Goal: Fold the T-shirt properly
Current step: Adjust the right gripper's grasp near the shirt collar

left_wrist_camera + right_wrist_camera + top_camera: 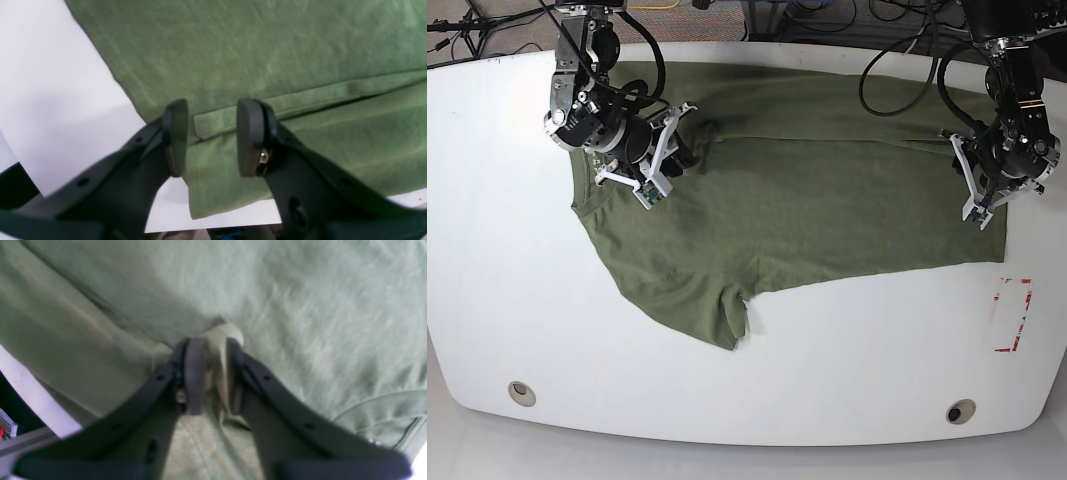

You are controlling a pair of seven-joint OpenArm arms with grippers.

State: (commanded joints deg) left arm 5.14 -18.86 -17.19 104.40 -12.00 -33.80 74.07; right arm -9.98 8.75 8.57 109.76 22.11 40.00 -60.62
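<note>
On white table (507,300), unmarked olive T-shirt (807,210)

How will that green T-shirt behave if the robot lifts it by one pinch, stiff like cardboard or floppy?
Probably floppy: the T-shirt already bunches into a soft ridge where the right pincer squeezes it. It likely drapes and trails rather than rising whole, since it lies wrinkled and folded over near the open left pincer. It seems light, thin cloth lying flat on the table.

I count 1 T-shirt (807,200), 1 white table (507,300), 2 grippers: left (211,136), right (213,373).
</note>
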